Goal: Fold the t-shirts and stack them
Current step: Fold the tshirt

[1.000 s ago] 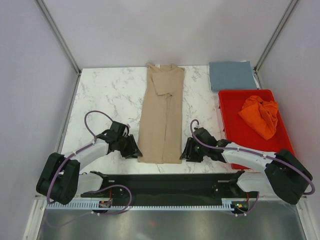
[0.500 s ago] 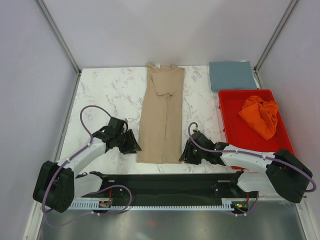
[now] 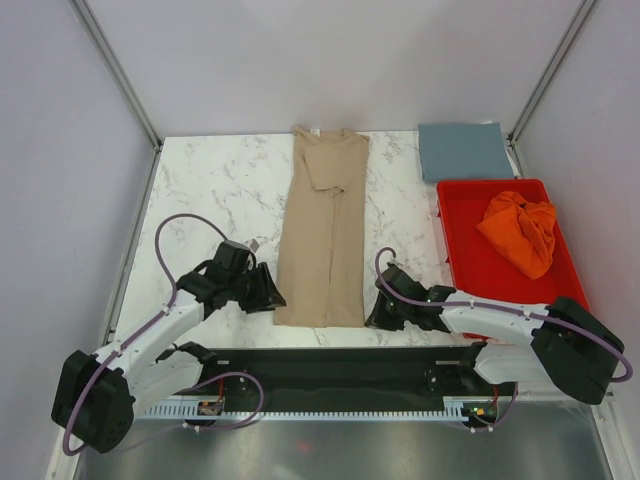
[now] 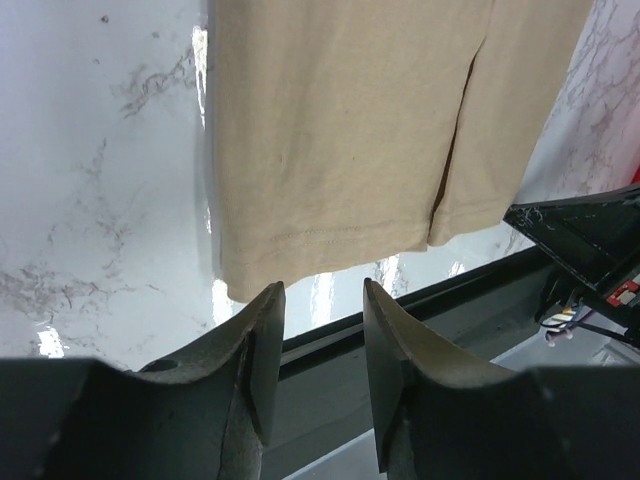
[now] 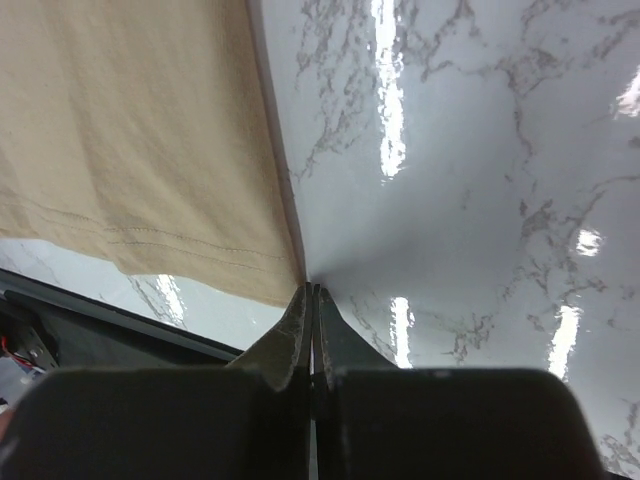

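The tan t-shirt [image 3: 322, 235] lies flat along the middle of the marble counter [image 3: 210, 190], folded lengthwise into a long narrow strip, with its collar at the far edge and its hem towards the arms. The left tool [image 4: 318, 300] sits low just off the hem's near-left corner. Its jaws stand moderately apart with nothing between them, and its fingertips are close to the cloth but clear of it. The right tool [image 5: 311, 295] is closed tight, its tips meeting right at the hem's near-right corner. I cannot tell whether any cloth is caught between them. The slate blue-grey t-shirt [image 3: 464, 150] lies folded into a flat square at the far right corner of the counter, just behind the red tray [image 3: 462, 250]. The orange t-shirt [image 3: 520, 232] sits crumpled in a heap inside that tray, towards its far end.
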Robot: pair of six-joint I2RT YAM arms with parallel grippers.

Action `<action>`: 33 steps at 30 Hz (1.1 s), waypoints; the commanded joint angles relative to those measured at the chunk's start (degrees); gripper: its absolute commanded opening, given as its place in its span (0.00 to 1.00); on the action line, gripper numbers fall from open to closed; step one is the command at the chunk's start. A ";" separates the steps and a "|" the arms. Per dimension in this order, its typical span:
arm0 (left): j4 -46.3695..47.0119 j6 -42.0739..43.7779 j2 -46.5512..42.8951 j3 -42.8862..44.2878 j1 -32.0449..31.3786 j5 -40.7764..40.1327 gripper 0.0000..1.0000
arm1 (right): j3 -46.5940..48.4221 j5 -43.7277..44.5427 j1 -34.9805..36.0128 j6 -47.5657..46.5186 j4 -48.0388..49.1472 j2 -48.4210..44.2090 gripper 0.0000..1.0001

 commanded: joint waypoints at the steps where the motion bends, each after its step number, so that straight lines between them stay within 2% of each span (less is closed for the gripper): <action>1: -1.27 -3.46 -0.10 -1.36 -2.47 -1.03 0.46 | 0.33 3.04 0.28 -0.73 -3.65 -3.01 0.00; 10: -1.09 -4.95 2.73 -2.07 -5.56 -6.20 0.47 | -3.19 3.48 0.28 -0.29 -5.51 -10.48 0.00; 13: -1.18 -5.30 6.05 -2.15 -5.55 -8.84 0.47 | -1.88 3.92 0.28 -0.73 -5.33 -12.07 0.13; 20: -1.01 -5.31 7.39 -2.50 -5.55 -10.52 0.44 | 0.24 3.74 0.28 -1.61 -4.81 -9.01 0.21; 22: -0.92 -5.39 7.30 -3.03 -5.55 -10.43 0.38 | 0.50 3.57 0.28 -1.79 -4.28 -8.03 0.24; 24: -1.01 -5.48 7.30 -3.21 -5.64 -10.43 0.26 | 0.77 3.39 0.28 -1.96 -3.22 -6.98 0.30; 27: -0.92 -5.48 7.30 -3.21 -5.64 -10.43 0.16 | 1.29 3.22 0.28 -1.96 -1.91 -5.48 0.38; 33: -0.75 -5.31 7.56 -3.21 -5.64 -10.26 0.02 | 1.12 2.42 0.28 -2.23 2.14 -2.93 0.44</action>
